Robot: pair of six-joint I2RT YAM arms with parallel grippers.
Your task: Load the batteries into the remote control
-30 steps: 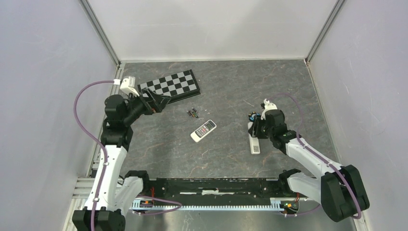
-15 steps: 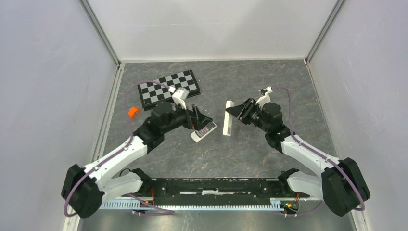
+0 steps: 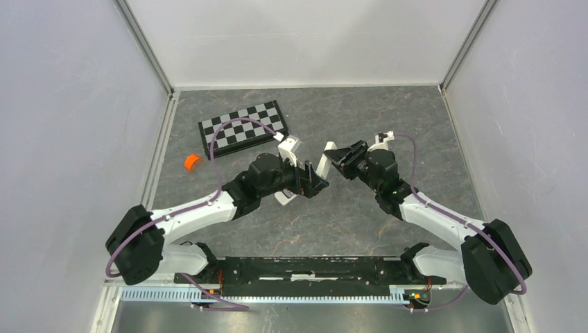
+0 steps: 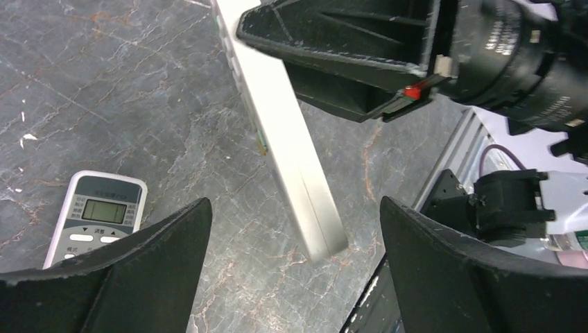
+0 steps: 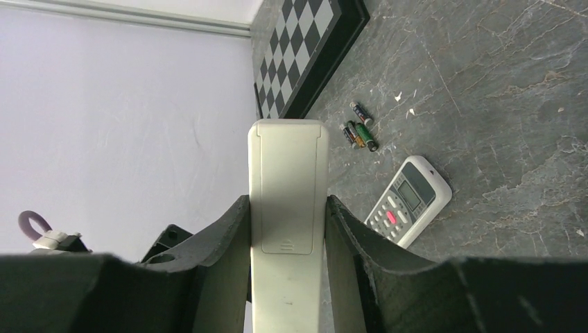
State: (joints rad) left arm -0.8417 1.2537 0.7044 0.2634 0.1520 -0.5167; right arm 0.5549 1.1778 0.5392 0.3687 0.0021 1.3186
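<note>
My right gripper (image 5: pixel 288 202) is shut on the long white remote control (image 5: pixel 287 208) and holds it above the table, with its back and closed battery cover facing the right wrist camera. In the top view the right gripper (image 3: pixel 334 155) and remote (image 3: pixel 324 167) are at the centre. My left gripper (image 3: pixel 317 182) is open right beside the remote. In the left wrist view the remote (image 4: pixel 291 152) hangs between the spread left fingers (image 4: pixel 295 202) without touching them. The batteries (image 5: pixel 360 132), small dark cells, lie on the table near the checkerboard, hidden under the left arm in the top view.
A shorter grey-white remote with a screen (image 5: pixel 409 201) (image 4: pixel 97 216) lies on the table left of centre. A checkerboard (image 3: pixel 243 126) lies at the back left. A small orange object (image 3: pixel 191 162) sits near the left wall. The arm bases' rail (image 3: pixel 312 267) runs along the near edge.
My right gripper has lifted the white remote off the table and carried it left to the centre. My left arm has swung from the checkerboard to the remote, uncovering the orange object.
</note>
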